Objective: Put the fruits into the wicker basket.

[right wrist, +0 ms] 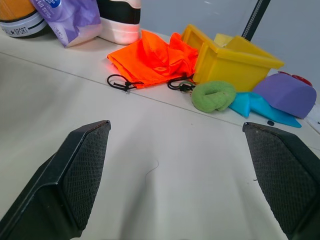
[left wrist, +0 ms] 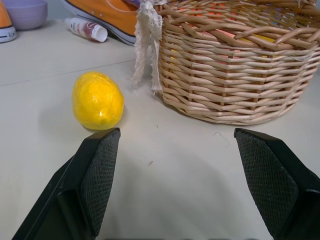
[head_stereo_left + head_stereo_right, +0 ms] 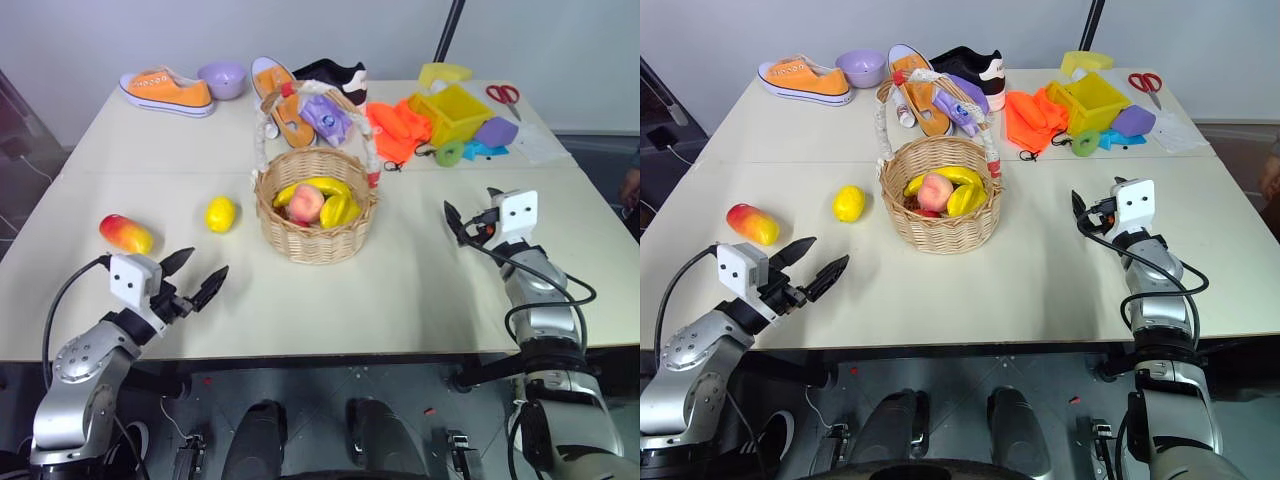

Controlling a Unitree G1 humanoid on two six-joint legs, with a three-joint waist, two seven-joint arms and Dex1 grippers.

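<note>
The wicker basket (image 3: 316, 238) stands mid-table with yellow bananas (image 3: 333, 192) and a pinkish peach (image 3: 306, 205) inside. To its left a yellow lemon (image 3: 220, 213) lies on the table, and farther left rests the red-and-yellow mango (image 3: 126, 234). My left gripper (image 3: 206, 266) hovers open near the front left edge, nothing between its fingers. In the left wrist view, the lemon (image 2: 98, 100) and the basket wall (image 2: 235, 75) lie ahead of it. Right of the basket, my right gripper (image 3: 470, 202) is open and empty over bare table.
Along the back stand an orange sneaker (image 3: 168, 90), a purple bowl (image 3: 222, 78), a black-and-white shoe (image 3: 335, 72), an orange cloth (image 3: 398, 128), a yellow bin (image 3: 455, 112), a green ring (image 3: 449, 152), a purple toy (image 3: 496, 131) and scissors (image 3: 503, 95).
</note>
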